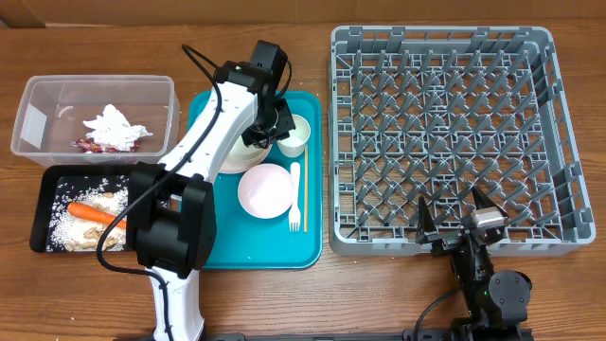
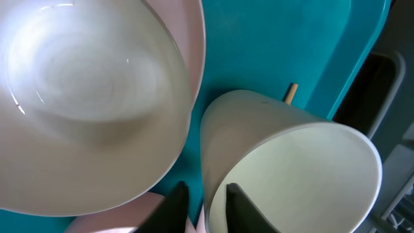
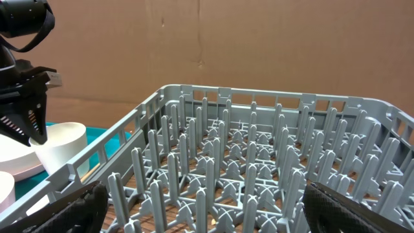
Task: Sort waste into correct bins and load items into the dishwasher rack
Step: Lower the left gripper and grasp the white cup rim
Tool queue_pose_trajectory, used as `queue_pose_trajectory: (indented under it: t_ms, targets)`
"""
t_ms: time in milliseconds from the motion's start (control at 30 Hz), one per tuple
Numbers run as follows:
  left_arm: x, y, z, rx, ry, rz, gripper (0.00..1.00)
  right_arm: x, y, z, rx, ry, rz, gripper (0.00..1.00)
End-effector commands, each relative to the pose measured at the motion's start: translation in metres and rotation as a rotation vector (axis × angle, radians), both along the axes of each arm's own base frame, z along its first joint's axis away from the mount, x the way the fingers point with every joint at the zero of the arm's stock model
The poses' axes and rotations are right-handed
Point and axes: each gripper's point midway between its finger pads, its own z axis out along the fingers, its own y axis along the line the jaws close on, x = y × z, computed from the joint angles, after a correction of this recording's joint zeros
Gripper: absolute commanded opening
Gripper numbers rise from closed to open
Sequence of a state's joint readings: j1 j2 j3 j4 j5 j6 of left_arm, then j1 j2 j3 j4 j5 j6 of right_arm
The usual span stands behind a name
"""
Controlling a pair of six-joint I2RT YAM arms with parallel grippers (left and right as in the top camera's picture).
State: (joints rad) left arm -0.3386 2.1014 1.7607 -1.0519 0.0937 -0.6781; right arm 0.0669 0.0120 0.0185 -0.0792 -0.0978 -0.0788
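Note:
My left gripper (image 1: 280, 127) reaches over the teal tray (image 1: 216, 248) and straddles the rim of the white cup (image 1: 296, 135). In the left wrist view the gripper (image 2: 204, 208) has one finger inside the cup (image 2: 291, 168) and one outside, closing on its wall. A white bowl (image 1: 237, 159) lies just left of the cup. The pink plate (image 1: 265, 189), white fork (image 1: 294, 192) and chopstick (image 1: 304, 204) lie on the tray. My right gripper (image 1: 456, 225) stands open at the near wall of the dishwasher rack (image 1: 440, 133), nothing between its fingers (image 3: 71, 207).
The clear tub (image 1: 38, 123) at the far left holds the crumpled napkin (image 1: 114, 126) and red wrapper (image 1: 93, 144). In front of it the black tray (image 1: 43, 204) holds the carrot (image 1: 90, 211), rice and scraps. The left arm crosses the teal tray.

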Motion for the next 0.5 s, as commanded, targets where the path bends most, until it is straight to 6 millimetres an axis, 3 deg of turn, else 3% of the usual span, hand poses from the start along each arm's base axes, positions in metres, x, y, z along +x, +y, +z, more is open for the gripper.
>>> queue_pose_trajectory:
  t_ms: [0,333,467]
  targets:
    - [0.002,-0.004,-0.003,-0.008,0.002,-0.005,0.13,0.000,0.001,-0.002,0.003,0.000,0.006,1.00]
    - [0.003,-0.003,-0.002,-0.007,0.000,-0.015,0.04,0.000,0.001,-0.002,0.003,0.000,0.006,1.00]
    - [0.008,0.000,0.010,-0.005,-0.038,-0.091,0.04,0.000,0.001,-0.002,0.003,0.000,0.006,1.00]
